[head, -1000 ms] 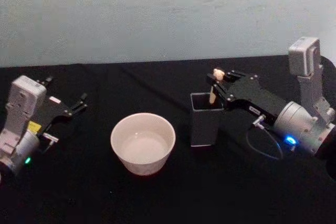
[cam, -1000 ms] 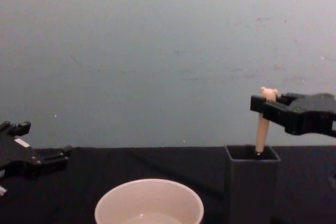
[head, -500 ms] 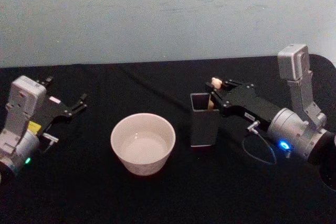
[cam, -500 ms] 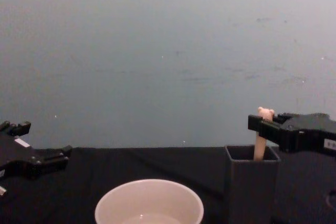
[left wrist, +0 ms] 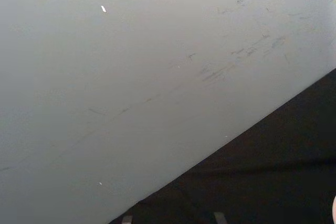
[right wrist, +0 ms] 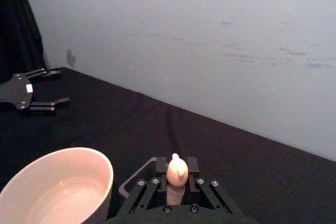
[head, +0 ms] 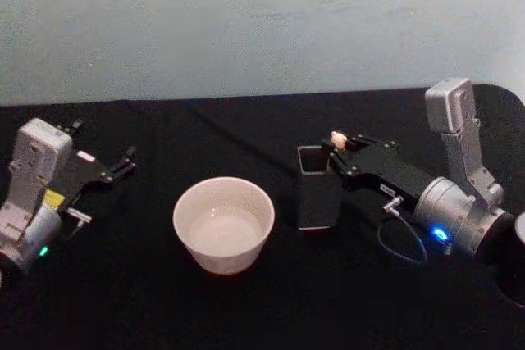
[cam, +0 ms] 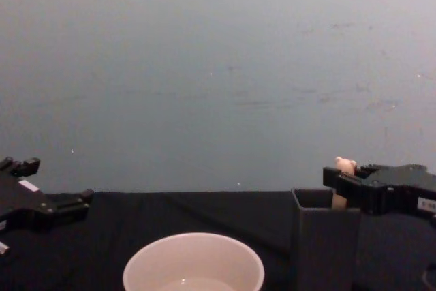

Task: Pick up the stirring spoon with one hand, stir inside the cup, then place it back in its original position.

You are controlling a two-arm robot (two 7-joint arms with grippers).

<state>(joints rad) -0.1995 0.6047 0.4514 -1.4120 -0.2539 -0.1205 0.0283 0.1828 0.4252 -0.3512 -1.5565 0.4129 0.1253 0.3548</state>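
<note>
The right hand [head: 340,150] sits at the right rim of the dark grey holder [head: 317,196], its two fingers clamped on the upper handle of the stirring spoon [head: 336,137]. In the right wrist view the little bear head pokes up just above the fingertips, pinched between them. From the hand the spoon runs nearly straight down, its long axis close to upright, with the handle dropping into the holder; the chest view shows only the bear head and a short stretch of beige handle above the rim, so the dark neck and metal bowl are hidden inside, and I cannot tell whether the bowl rests on the bottom.

Outward from there, the cup [head: 223,223] stands on the black surface [head: 164,309] to the holder's left, near it but apart, with some pale liquid in it as far as I can make out.

The left hand [head: 123,162] is parked well apart at the far left, fingers spread and holding nothing.

Judging from this, the spoon is seated where it belongs, and what remains is to let go and draw the right hand back and away without tipping the narrow holder.
</note>
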